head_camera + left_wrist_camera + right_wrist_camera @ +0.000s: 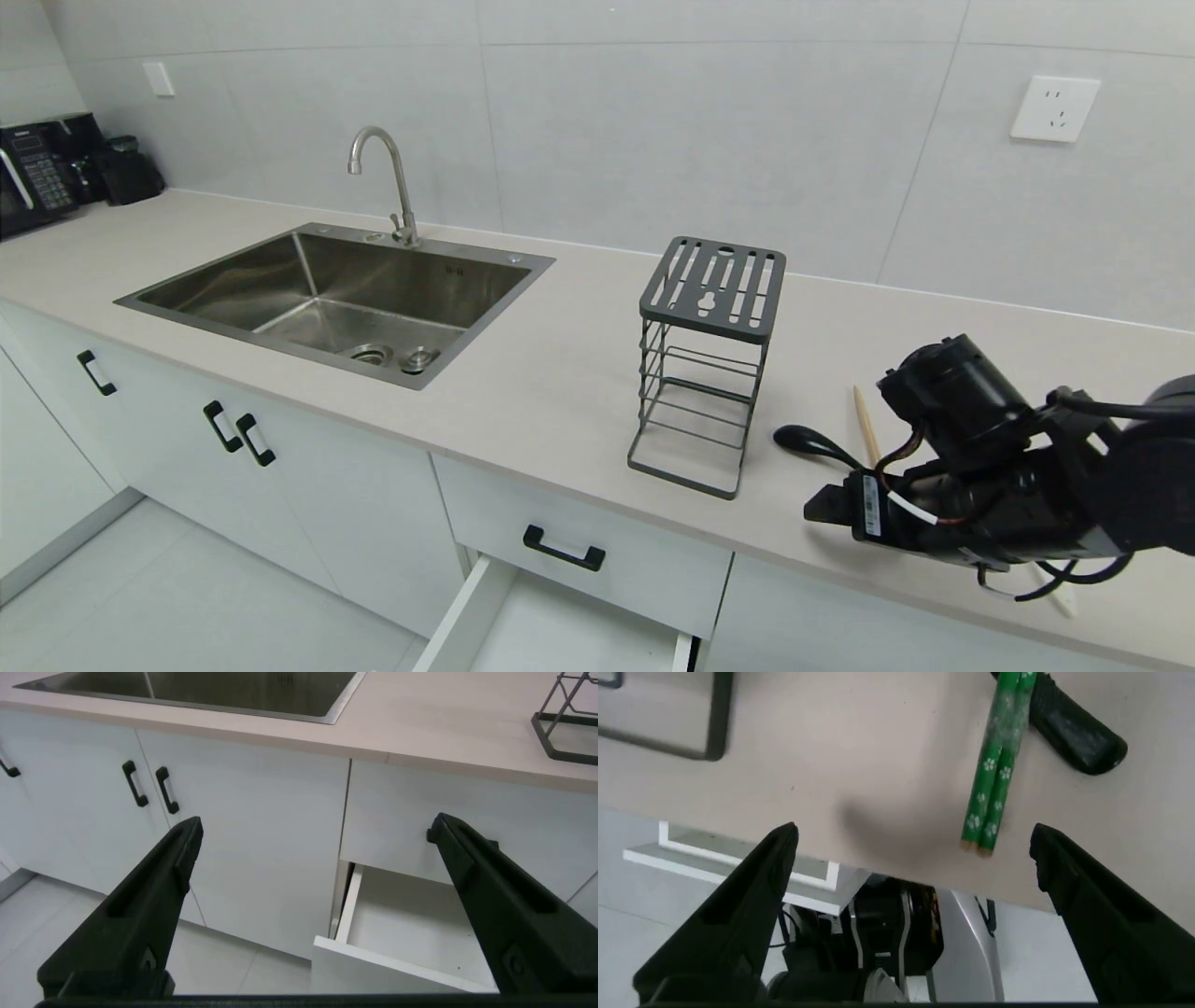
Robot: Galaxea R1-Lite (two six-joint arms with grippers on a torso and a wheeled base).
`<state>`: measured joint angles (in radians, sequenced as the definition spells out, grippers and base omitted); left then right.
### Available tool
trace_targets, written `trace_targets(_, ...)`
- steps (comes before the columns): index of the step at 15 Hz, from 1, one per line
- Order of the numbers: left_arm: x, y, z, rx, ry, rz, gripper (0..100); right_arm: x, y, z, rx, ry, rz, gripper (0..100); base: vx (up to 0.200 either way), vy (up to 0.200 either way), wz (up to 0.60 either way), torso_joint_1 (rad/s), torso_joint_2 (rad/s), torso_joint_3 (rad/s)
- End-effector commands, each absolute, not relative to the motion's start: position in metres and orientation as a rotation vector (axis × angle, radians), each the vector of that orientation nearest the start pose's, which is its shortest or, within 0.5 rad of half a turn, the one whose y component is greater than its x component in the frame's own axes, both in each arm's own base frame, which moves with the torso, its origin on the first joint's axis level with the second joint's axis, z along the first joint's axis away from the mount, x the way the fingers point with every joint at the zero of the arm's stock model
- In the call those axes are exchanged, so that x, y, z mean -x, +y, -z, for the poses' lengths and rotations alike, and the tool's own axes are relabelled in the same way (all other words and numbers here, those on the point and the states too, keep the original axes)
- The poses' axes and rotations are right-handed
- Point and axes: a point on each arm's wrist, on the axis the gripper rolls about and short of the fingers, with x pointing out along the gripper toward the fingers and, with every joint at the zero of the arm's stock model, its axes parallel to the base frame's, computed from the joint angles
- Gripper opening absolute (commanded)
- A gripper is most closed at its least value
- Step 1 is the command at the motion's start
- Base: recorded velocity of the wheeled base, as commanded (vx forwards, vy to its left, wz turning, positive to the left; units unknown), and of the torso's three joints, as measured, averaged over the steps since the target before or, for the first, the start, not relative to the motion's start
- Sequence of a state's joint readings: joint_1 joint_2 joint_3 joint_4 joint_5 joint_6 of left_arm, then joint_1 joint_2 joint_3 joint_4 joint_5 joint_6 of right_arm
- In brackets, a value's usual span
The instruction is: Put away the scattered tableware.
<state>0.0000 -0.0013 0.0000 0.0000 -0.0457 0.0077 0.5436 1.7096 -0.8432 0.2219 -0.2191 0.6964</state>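
On the counter (560, 373), at 4 o'clock from the rack (709, 355), a black spoon (808, 439) and chopsticks (866, 425) lie side by side. At their 6 o'clock the right gripper (912, 840) hovers over the counter edge, jaws spread wide and empty. The left gripper (315, 831), likewise released, faces the cabinet fronts and the open drawer (411, 924). The sink (327, 299) sits at the rack's 9 o'clock.

This is a kitchen. A stainless sink (411, 280) with a curved faucet (401, 201) is set into the pale surface (560, 373) toward its left end. White cabinet doors (308, 504) with black handles and a pulled-out drawer (560, 639) run below its front edge. Grey wall tiles (700, 112) back it, and black appliances (37, 173) stand at its far left corner.
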Motion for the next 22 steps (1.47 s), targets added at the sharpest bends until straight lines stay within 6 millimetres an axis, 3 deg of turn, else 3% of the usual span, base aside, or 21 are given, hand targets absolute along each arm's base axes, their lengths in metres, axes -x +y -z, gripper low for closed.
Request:
trace_targets(1, 0.023, -0.001, -0.075, -0.008, 0.0, 0.046, 100, -0.237, 0.136, -0.111, -0.223, 1.042, 0.091, 100, 0.0, 0.0, 0.0, 0.0, 0.0, 0.0)
trace_targets(12, 0.023, -0.001, -0.076, -0.008, -0.002, 0.046, 100, -0.249, 0.131, -0.11, -0.221, 1.007, 0.161, 100, 0.0, 0.0, 0.0, 0.0, 0.0, 0.0)
trace_targets(13, 0.023, -0.001, -0.075, -0.008, 0.0, 0.046, 100, -0.249, 0.13, -0.11, -0.219, 1.005, 0.166, 0, 0.0, 0.0, 0.0, 0.0, 0.0, 0.0)
trace_targets(20, 0.023, -0.001, -0.075, -0.008, 0.0, 0.046, 100, -0.252, 0.121, -0.11, -0.227, 0.996, 0.215, 0, 0.0, 0.0, 0.0, 0.0, 0.0, 0.0)
trace_targets(22, 0.023, -0.001, -0.076, -0.008, -0.002, 0.046, 100, -0.249, 0.118, -0.12, -0.247, 0.964, 0.208, 0, 0.0, 0.0, 0.0, 0.0, 0.0, 0.0)
